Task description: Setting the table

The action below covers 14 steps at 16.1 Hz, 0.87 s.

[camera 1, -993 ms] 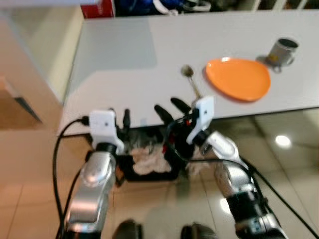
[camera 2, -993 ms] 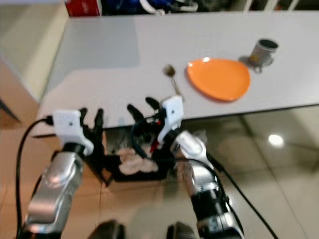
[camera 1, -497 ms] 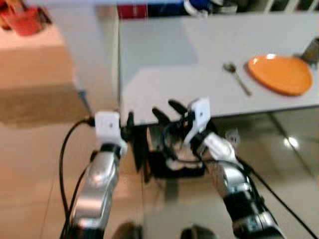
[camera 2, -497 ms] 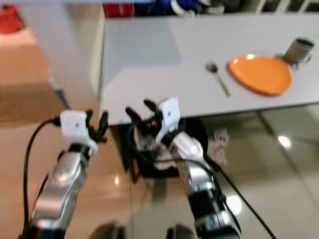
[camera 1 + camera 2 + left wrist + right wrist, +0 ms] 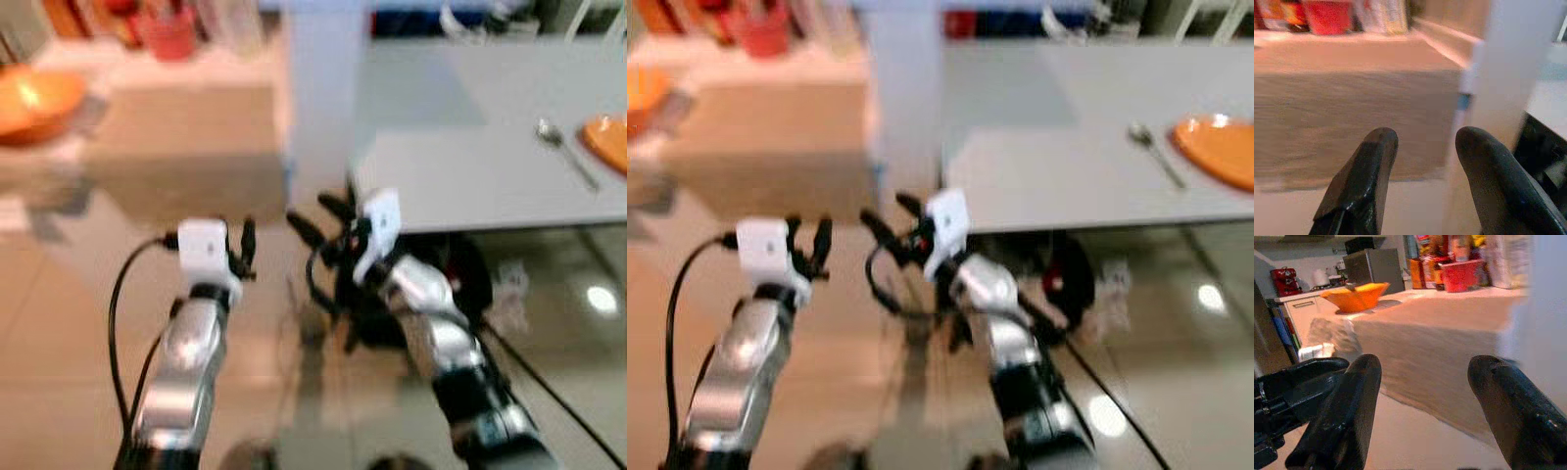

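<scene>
Both arms up in front of the robot, over the floor, nothing held. Left gripper (image 5: 1422,181) spread, empty, facing a cloth-covered counter (image 5: 1352,98). Right gripper (image 5: 1425,411) spread wide, empty, near the grey table (image 5: 470,166) edge. Spoon (image 5: 563,152) lies on the table just beside the orange plate (image 5: 609,139). Orange bowl (image 5: 1354,296) and red container (image 5: 1459,274) sit on the counter. Head views blurred.

Blurred view, left hand (image 5: 245,250) and right hand (image 5: 318,217) empty, fingers apart, spoon (image 5: 560,149) on grey table (image 5: 460,176)
</scene>
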### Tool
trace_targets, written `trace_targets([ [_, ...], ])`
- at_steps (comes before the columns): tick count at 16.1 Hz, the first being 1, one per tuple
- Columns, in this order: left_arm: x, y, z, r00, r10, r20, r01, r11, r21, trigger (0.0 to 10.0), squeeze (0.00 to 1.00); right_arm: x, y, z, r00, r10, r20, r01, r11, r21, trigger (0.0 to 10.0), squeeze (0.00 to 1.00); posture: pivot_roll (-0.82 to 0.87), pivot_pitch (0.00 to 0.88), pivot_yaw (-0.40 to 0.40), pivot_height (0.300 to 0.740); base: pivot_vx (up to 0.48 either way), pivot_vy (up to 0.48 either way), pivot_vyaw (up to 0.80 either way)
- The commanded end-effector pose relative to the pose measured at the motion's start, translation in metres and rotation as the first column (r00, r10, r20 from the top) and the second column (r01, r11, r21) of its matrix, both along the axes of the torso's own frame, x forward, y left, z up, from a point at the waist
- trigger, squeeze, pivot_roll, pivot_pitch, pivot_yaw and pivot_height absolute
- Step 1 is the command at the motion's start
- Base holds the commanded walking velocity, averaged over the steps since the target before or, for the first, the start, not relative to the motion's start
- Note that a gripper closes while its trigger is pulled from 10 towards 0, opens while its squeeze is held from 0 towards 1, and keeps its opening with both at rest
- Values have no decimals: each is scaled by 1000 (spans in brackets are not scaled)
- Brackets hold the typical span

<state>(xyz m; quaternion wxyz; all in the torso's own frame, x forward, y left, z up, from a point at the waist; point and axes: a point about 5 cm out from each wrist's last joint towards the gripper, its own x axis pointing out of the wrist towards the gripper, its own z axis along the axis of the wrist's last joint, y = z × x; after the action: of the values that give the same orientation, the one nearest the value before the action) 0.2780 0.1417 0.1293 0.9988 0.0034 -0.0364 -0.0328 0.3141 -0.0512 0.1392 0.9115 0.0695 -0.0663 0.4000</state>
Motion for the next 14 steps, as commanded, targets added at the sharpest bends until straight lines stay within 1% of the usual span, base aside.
trace_targets([
  [1, 0, 6, 0, 1000, 14, 1, -14, 1000, 19, 10000, 0, -1, 7, 8, 1000, 16, 27, -17, 999, 30, 10000, 0, 8, 64, -1, 740, 0, 476, 800],
  [2, 0, 6, 0, 1000, 10, 2, -10, 1000, 20, 10000, 0, 0, 7, 9, 1000, 12, 12, -12, 999, 53, 10000, 0, 7, 64, 2, 740, 0, 476, 0],
  [7, 0, 4, 4, 1000, -7, 11, 6, 1000, 25, 10000, 0, 2, 6, 16, 1000, -7, 31, 5, 997, 74, 10000, 0, 8, 71, 2, 740, 0, 476, 0],
  [9, 1, 4, 8, 1000, -17, 24, 16, 999, 30, 10000, 0, 4, 6, 22, 999, -18, 40, 14, 995, 102, 10000, 0, 8, 72, -2, 740, 0, 476, 0],
  [11, 1, 5, 13, 999, -29, 45, 27, 999, 31, 10000, 0, 8, 3, 30, 998, -50, 38, 45, 989, 144, 10000, 0, 7, 73, -2, 740, 0, 476, 0],
  [12, 1, 5, 16, 997, -32, 64, 31, 999, 19, 10000, 0, 9, 1, 33, 997, -64, 40, 57, 986, 157, 10000, 0, 5, 71, -3, 740, 0, 0, 0],
  [13, 0, 4, 21, 995, -54, 90, 54, 998, -5, 10000, 0, 12, -1, 36, 996, -85, 25, 79, 982, 170, 10000, 0, 4, 71, -3, 740, 0, 0, 0],
  [14, 0, 4, 22, 995, -55, 88, 55, 999, 2, 10000, 0, 13, -1, 37, 995, -93, 22, 88, 982, 168, 10000, 0, 4, 71, -3, 740, 0, 0, 0],
])
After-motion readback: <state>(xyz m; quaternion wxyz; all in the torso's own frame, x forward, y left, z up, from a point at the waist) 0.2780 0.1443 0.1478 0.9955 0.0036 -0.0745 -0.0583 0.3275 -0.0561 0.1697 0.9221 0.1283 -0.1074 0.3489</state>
